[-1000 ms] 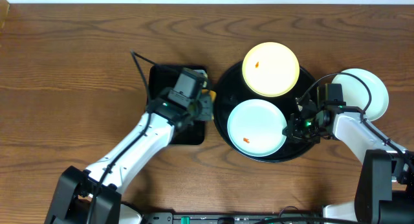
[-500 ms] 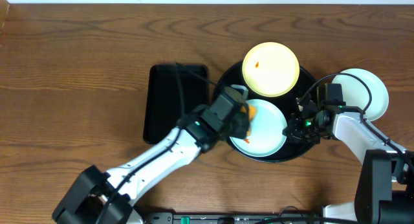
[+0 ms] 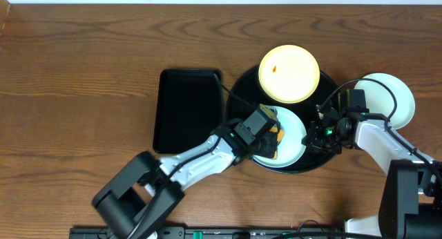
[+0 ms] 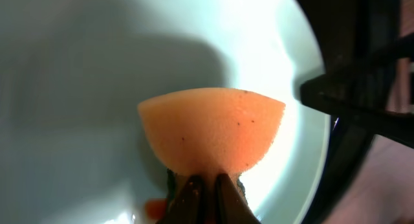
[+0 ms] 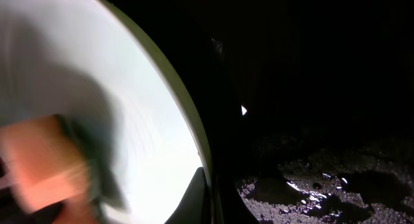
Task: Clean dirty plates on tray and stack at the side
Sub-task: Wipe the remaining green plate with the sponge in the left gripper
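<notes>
The round black tray holds a pale yellow plate with an orange speck and a mint-blue plate in front of it. A third pale plate lies off the tray at the right. My left gripper is shut on an orange sponge and presses it on the mint plate, beside an orange speck. My right gripper is shut on that plate's right rim, one finger above and one below.
A smaller rectangular black tray lies left of the round tray. The round tray's floor is wet near the right gripper. Bare wooden table stretches to the left and back.
My left arm has carried the sponge from the rectangular tray to the right, onto the mint plate, and farther across it. The right arm has not moved.
</notes>
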Tool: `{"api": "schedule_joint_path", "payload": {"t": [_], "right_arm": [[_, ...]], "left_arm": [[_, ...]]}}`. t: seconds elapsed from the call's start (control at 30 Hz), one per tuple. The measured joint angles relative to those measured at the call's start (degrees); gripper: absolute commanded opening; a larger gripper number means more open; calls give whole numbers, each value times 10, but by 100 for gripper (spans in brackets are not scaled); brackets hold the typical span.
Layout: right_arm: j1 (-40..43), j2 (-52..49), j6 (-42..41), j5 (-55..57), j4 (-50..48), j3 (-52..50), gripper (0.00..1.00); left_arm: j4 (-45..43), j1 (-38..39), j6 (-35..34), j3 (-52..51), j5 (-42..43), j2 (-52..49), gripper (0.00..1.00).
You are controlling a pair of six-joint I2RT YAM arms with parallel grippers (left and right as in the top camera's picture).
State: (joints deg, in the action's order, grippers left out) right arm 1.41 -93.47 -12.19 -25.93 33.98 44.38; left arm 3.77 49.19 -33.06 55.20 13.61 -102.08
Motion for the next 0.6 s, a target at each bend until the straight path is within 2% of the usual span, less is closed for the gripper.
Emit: {"api": "schedule_joint_path", "payload": {"t": [0.3, 0.6], "right_arm": [[0, 0, -4, -1, 3, 0, 1], [0, 0, -8, -5, 6, 0, 1]], "left_arm": [[-17, 1, 0, 0, -10, -30, 8], [-23, 1, 0, 0, -158, -32, 7]]}}
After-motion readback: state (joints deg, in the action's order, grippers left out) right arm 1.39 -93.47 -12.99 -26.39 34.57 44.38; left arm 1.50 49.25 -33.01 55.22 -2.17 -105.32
